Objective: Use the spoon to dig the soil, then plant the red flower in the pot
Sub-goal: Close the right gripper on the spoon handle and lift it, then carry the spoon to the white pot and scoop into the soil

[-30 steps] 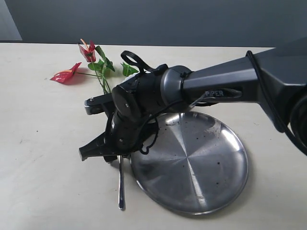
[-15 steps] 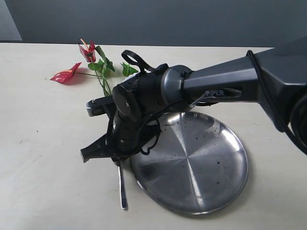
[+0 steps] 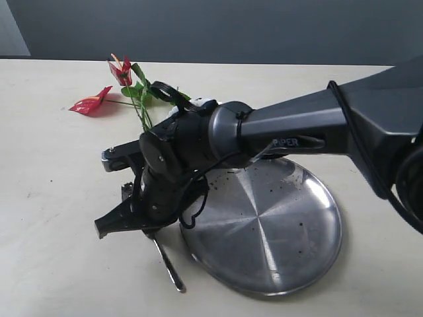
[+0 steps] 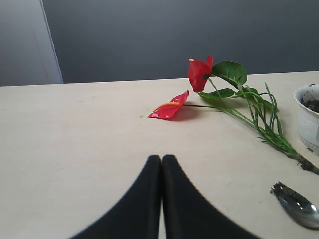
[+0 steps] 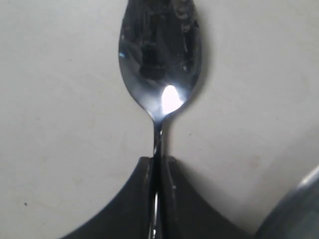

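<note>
My right gripper [image 5: 159,159] is shut on the neck of the shiny metal spoon [image 5: 160,55], whose bowl lies over the pale table. In the exterior view that arm reaches across to the left, and the spoon's handle [image 3: 168,264] sticks out below it at a slant. The red flower [image 3: 120,71] lies flat on the table behind the arm, stems towards it. Only a sliver of the white pot [image 3: 202,104] shows past the arm; the left wrist view shows the pot [image 4: 308,117] with dark soil [image 4: 314,105] inside. My left gripper [image 4: 162,160] is shut and holds nothing.
A large round steel plate [image 3: 264,224] with soil specks lies right of the spoon, touching the arm's shadow. The table's far edge [image 3: 66,60] meets a grey wall. The spoon's bowl [image 4: 297,206] lies close to the flower stems [image 4: 269,132] in the left wrist view.
The right gripper has shifted left and a little down with the spoon. The spoon's handle has swung from nearly straight to slanted, its end now further right.
</note>
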You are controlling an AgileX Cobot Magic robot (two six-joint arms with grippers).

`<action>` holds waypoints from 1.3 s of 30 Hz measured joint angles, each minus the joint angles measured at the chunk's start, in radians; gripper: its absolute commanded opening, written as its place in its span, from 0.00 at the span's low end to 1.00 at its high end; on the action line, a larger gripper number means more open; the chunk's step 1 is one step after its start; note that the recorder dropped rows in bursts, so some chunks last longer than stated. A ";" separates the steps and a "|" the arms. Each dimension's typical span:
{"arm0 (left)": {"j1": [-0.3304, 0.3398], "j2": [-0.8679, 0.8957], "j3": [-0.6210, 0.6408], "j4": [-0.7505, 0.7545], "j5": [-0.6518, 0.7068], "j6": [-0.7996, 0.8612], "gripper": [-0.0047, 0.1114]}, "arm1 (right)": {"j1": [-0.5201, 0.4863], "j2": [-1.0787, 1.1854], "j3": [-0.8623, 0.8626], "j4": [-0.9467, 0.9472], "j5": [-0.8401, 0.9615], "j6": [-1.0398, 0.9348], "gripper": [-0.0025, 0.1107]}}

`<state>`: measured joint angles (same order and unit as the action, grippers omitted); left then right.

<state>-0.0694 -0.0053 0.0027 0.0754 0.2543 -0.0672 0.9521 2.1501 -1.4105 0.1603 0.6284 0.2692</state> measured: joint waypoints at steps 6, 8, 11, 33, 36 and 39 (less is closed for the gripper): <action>0.000 0.000 0.000 0.000 0.000 0.000 0.05 | 0.000 -0.035 -0.095 -0.019 0.064 -0.046 0.02; 0.000 0.000 0.000 0.000 0.000 0.000 0.05 | 0.000 -0.072 -0.124 -0.046 0.077 -0.090 0.02; 0.000 0.000 0.000 0.000 0.000 0.000 0.05 | 0.000 -0.121 -0.155 -0.114 0.108 -0.155 0.02; 0.000 0.000 0.000 0.000 0.000 0.000 0.05 | -0.103 -0.160 -0.255 -0.968 0.539 -0.373 0.02; 0.000 0.000 0.000 0.000 0.000 0.000 0.05 | -0.110 -0.160 -0.255 -0.971 0.543 -0.502 0.02; 0.000 0.000 0.000 0.000 0.000 0.000 0.05 | -0.110 -0.160 -0.255 -0.968 0.516 -0.634 0.02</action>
<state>-0.0694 -0.0053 0.0027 0.0754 0.2543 -0.0672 0.8419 1.9901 -1.6660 -0.8081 1.1448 -0.3643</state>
